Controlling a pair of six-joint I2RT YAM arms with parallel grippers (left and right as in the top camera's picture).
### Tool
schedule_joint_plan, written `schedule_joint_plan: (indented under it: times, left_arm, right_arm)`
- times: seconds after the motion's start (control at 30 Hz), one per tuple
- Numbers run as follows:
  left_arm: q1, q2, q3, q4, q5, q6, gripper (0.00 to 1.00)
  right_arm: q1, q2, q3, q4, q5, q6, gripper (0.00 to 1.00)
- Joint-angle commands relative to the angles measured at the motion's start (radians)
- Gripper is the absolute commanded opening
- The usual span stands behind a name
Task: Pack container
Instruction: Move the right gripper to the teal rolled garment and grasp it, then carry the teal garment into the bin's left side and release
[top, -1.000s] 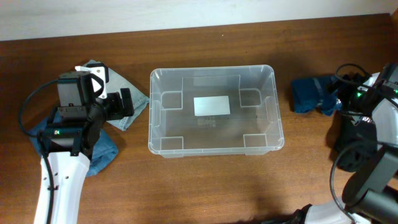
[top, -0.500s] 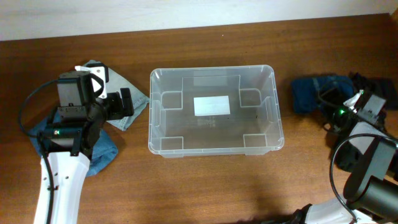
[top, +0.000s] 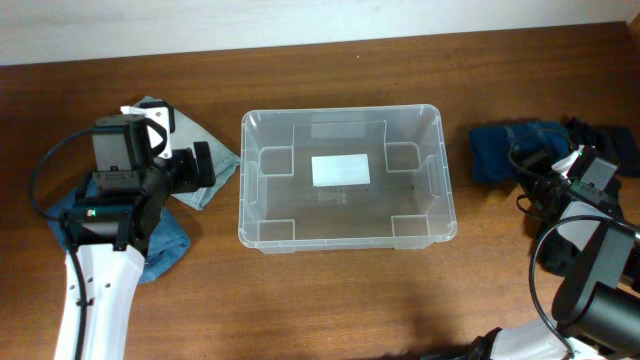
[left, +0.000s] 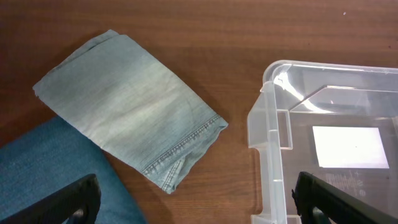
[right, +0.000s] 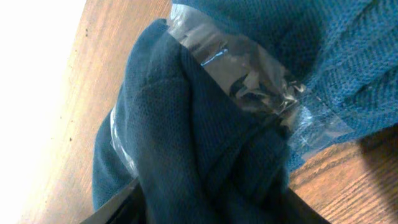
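Observation:
The clear container (top: 243, 180) stands mid-table with only its white label (top: 340, 170) on the base; its corner (left: 267, 118) shows in the left wrist view. My left gripper (top: 205, 166) (left: 199, 208) hangs open over bare wood between a folded light denim cloth (left: 130, 106) and the container's left wall. At the table's right, my right gripper (top: 535, 168) (right: 211, 208) is closing on a dark blue knit bundle (top: 495, 150) (right: 205, 143). The fabric fills the gap between both fingers. A clear plastic band (right: 249, 74) wraps the bundle.
A darker blue denim piece (top: 170, 245) (left: 37, 171) lies under the left arm, beside the light cloth (top: 218, 158). Dark cloth and cables (top: 600, 140) sit at the far right edge near the right arm. A white wall borders the back of the table.
The right arm swung from beside the bundle to it, and its jaws have come in on the dark blue fabric. The left arm and the container have not moved.

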Motion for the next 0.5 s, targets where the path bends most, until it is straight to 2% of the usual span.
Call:
schedule_joint_plan:
  times: [0.0,0.1,0.17,0.23,0.47]
  left_arm:
    - [-0.001,0.002,0.024,-0.009,-0.008,0.017,0.99]
    - [-0.001,0.002,0.024,-0.012,-0.022,0.016,0.99]
    - [-0.001,0.002,0.024,-0.012,-0.052,0.016,0.99]
    - [-0.001,0.002,0.024,-0.012,-0.053,0.016,0.99]
    - [-0.001,0.002,0.024,-0.014,-0.052,0.016,0.99]
  right_arm:
    - [-0.004,0.009,-0.013,-0.015,0.014,-0.084,0.4]
    - [-0.003,-0.022,0.006,-0.013,-0.045,-0.113,0.29]
    - [0.005,-0.117,0.05,-0.038,-0.079,-0.119,0.17]
    - [0.023,-0.179,0.087,-0.095,-0.079,-0.167,0.14]
    - [0.171,-0.397,0.328,-0.513,-0.016,-0.403,0.07]
